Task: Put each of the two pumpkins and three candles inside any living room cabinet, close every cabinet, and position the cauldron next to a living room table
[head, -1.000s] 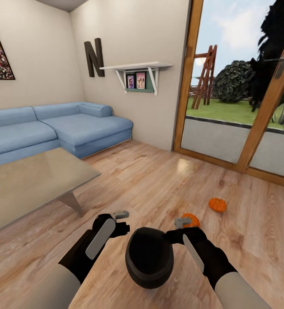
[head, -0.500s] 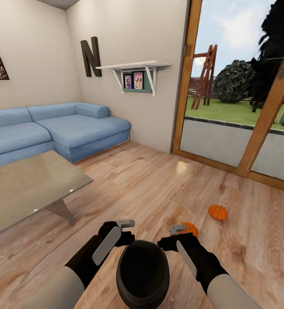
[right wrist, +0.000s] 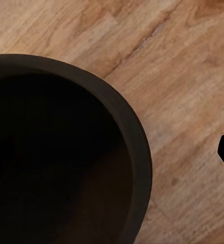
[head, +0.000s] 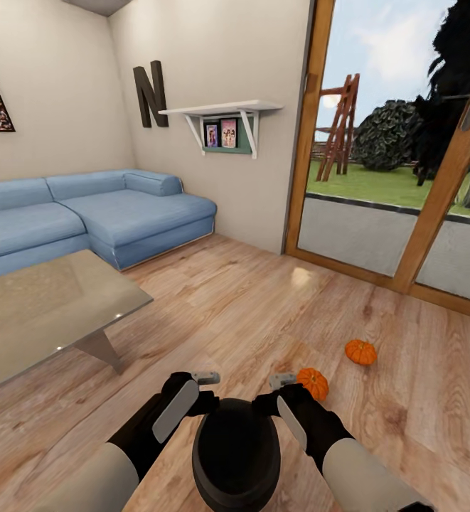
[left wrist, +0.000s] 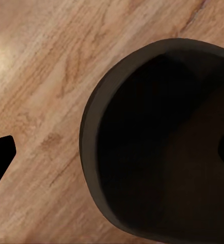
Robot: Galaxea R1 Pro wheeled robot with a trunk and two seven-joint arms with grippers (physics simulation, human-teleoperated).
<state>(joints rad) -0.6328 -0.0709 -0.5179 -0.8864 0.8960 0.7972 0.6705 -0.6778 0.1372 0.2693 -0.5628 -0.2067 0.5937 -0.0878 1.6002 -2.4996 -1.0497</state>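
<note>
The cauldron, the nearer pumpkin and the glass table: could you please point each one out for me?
cauldron [head: 236, 455]: head view, on its dark interior.
nearer pumpkin [head: 314, 382]: head view, on its ribbed orange side.
glass table [head: 43, 313]: head view, on the bare glossy top.

A matt black round cauldron [head: 235, 455] sits over glossy, grained light-wood plank flooring [head: 263, 306], beside a low table's reflective grey glass top [head: 43, 313] and a blue cloth-upholstered sofa [head: 85, 213].

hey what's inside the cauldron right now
Nothing visible: the cauldron looks like a dark hollow in the head and both wrist views. Its bottom is in deep shadow, so something small down there cannot be ruled out.
</note>
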